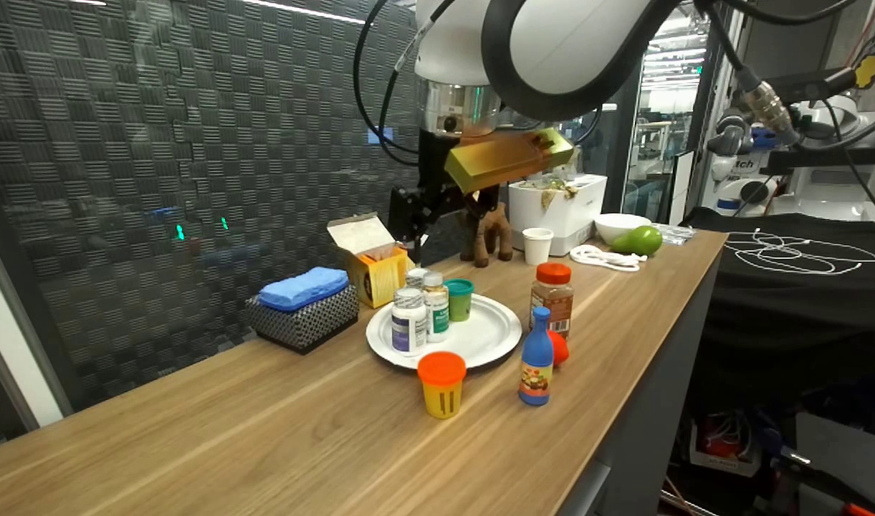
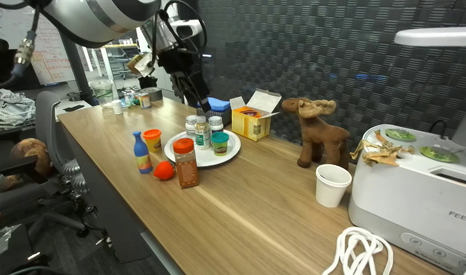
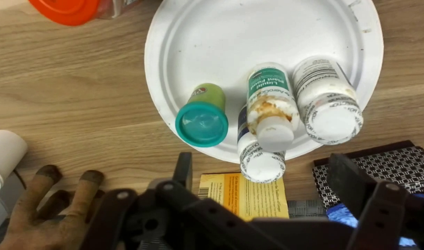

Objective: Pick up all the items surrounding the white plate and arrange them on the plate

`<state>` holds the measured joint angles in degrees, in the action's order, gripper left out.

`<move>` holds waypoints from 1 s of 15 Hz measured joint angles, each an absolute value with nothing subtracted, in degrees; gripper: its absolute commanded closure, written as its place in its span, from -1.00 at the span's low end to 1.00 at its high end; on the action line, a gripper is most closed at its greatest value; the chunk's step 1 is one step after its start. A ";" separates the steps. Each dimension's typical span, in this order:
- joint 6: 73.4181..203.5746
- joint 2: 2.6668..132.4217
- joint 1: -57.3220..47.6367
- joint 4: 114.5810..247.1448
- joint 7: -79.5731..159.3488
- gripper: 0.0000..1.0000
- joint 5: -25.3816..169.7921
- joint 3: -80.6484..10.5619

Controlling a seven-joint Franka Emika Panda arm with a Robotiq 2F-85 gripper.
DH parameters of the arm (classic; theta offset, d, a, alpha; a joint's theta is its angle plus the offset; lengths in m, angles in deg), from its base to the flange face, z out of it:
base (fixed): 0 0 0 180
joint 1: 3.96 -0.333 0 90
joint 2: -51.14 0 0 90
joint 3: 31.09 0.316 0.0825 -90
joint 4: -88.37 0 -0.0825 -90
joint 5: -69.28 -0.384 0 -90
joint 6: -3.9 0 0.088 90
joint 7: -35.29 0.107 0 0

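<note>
The white plate point(image 1: 489, 337) holds three white bottles point(image 2: 202, 133) and a green tub with a teal lid point(image 3: 202, 124), all upright. Around its near side on the table stand a yellow tub with an orange lid point(image 1: 442, 387), a blue bottle point(image 1: 536, 362) and a spice jar with a red lid point(image 2: 187, 168). A round red item point(image 2: 164, 170) lies between the blue bottle and the jar. My gripper point(image 3: 263, 166) is open and empty. In both exterior views it hangs above the back side of the plate, near the yellow box. The bottles' lids show between its fingers in the wrist view.
Behind the plate stand an open yellow box point(image 2: 252, 124) and a black patterned box point(image 1: 308, 319) with a blue cloth point(image 1: 303, 288) on top. A brown plush moose point(image 2: 320, 131), paper cups point(image 2: 332, 187), white cord point(image 2: 358, 250) and a white planter point(image 2: 412, 206) stand farther along the table.
</note>
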<state>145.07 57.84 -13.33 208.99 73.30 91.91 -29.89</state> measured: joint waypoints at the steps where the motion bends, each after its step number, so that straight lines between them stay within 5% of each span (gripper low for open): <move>1: 144.95 56.90 -13.33 209.51 73.36 -1.00 91.91 -29.88; 15: 133.43 34.20 -8.25 227.96 81.25 -1.00 85.75 -27.19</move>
<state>133.43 34.20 -8.25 227.96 81.25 85.75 -27.19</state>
